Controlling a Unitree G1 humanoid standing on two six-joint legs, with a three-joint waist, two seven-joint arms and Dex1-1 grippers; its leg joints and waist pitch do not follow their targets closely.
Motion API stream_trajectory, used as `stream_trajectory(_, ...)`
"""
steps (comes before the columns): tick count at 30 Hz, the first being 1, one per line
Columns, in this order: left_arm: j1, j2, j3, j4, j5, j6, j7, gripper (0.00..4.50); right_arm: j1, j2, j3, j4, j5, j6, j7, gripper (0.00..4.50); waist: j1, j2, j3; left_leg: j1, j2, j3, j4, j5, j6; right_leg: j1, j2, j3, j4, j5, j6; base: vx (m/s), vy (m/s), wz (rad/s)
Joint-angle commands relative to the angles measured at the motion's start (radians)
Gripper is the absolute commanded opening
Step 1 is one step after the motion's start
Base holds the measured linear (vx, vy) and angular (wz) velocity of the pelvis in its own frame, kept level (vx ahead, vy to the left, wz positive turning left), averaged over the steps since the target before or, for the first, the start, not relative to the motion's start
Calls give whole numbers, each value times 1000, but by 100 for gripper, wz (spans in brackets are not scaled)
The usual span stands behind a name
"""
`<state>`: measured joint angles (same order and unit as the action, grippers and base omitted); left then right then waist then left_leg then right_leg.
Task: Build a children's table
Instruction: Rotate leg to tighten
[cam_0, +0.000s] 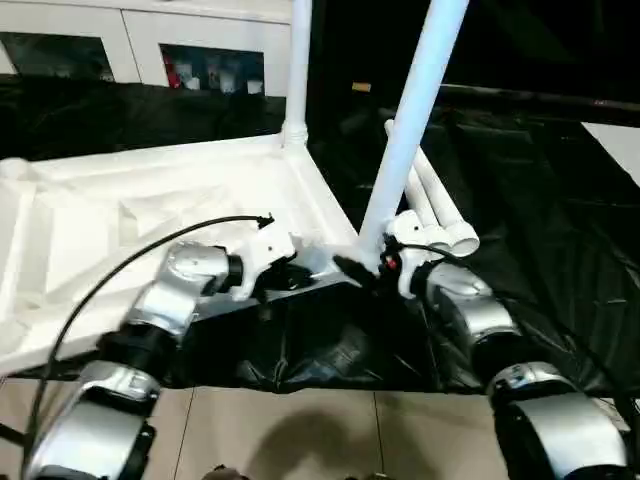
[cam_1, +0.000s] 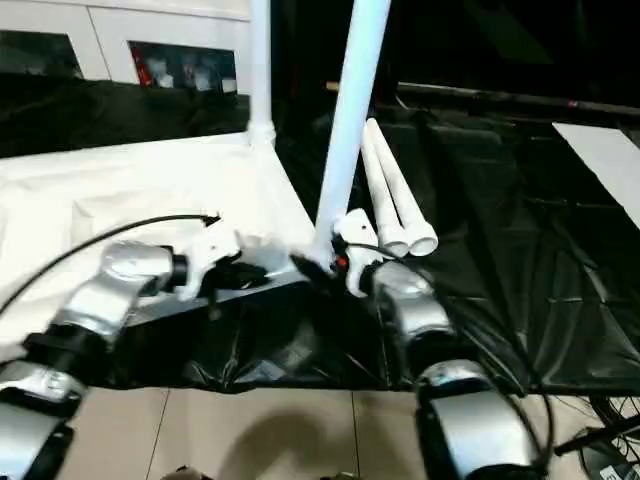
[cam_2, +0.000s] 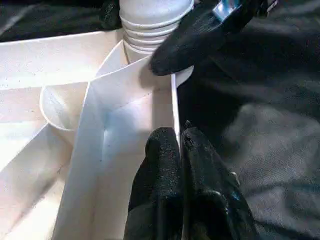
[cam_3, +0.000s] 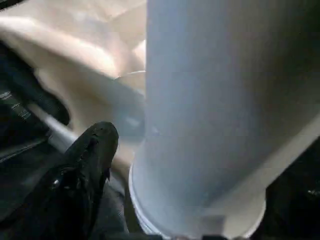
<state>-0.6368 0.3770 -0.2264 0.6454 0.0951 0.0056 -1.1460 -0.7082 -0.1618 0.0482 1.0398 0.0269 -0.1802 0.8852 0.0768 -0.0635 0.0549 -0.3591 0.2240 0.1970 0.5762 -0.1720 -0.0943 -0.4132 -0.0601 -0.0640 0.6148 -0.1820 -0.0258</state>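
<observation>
The white table top (cam_0: 150, 200) lies underside up on the black cover. One white leg (cam_0: 297, 70) stands in its far right corner socket. A second leg (cam_0: 410, 130) rises, tilted to the right, from the near right corner socket. Two more legs (cam_0: 440, 215) lie side by side just right of that corner. My left gripper (cam_2: 180, 137) is shut on the top's thin near rim, close to that corner. My right gripper (cam_0: 365, 270) stands open around the tilted leg's base. One of its black fingers (cam_3: 95, 145) sits a little apart from the tube, and the other is hidden.
The black-covered work table (cam_0: 540, 220) stretches away to the right and back. White cabinets (cam_0: 150, 40) stand behind it. Tiled floor (cam_0: 300, 430) shows below the table's front edge. A black cable (cam_0: 130, 260) arcs over my left forearm.
</observation>
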Motion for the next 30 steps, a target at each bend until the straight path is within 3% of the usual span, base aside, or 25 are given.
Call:
stream_trajectory(1, 7, 2, -43, -15, -4, -25, -75, 0, -18, -15, 43, -27, -17, -11, 116, 396, 2, 5, -68, 8, 19, -2, -52, -142, 73, 60, -72, 48, -54, -92, -235, 0, 0, 0)
stream_trajectory(5, 9, 38, -50, -23, -27, -40, -163, 0, -14, -57, 95, -52, -10, -3, 300, 396, 9, 3, -66, 9, 21, -1, -51, -171, 67, 56, -72, 47, -57, -134, -233, 0, 0, 0)
stream_trajectory(7, 9, 47, -56, -23, -31, -46, -185, 0, -18, -61, 101, -52, -5, 2, 335, 371, 11, 4, -65, 10, 22, -2, -52, -176, 61, 55, -73, 48, -58, -151, -229, 0, 0, 0)
stream_trajectory(19, 11, 75, -65, -15, -29, -42, -217, 0, -11, -39, 111, -61, 5, 15, 390, 287, 12, 5, -67, 10, 21, -4, -53, -170, 42, 54, -73, 48, -56, -156, -225, 0, 0, 0)
stream_trajectory(22, 3, 49, -49, -8, -26, -3, -154, 0, 13, -20, 87, -84, 31, 55, 345, 279, 12, 5, -67, 11, 21, -3, -53, -163, 44, 55, -71, 48, -54, -135, -229, 0, 0, 0)
stream_trajectory(24, -9, 17, -34, 3, -23, 35, -81, 0, 24, 5, 57, -85, 41, 72, 257, 276, 12, 6, -63, 13, 21, -3, -55, -188, 35, 51, -73, 49, -60, -179, -223, 0, 0, 0)
stream_trajectory(27, -36, -58, -30, 17, 2, 90, 60, 0, 31, 76, 8, -54, 28, 75, -2, 275, 3, 4, -52, 24, 17, -10, -61, -273, -8, 38, -79, 50, -85, -375, -172, 0, 0, 0)
stream_trajectory(29, -48, -103, -29, 21, 8, 117, 114, 0, 24, 119, -18, -30, 29, 74, -135, 275, 0, 5, -56, 22, 15, -16, -63, -283, -17, 44, -82, 48, -91, -433, -143, 0, 0, 0)
stream_trajectory(30, -51, -115, -29, 23, 9, 123, 129, 0, 21, 130, -24, -23, 29, 75, -170, 275, -3, 6, -56, 23, 16, -15, -64, -280, -17, 40, -81, 49, -94, -434, -138, 0, 0, 0)
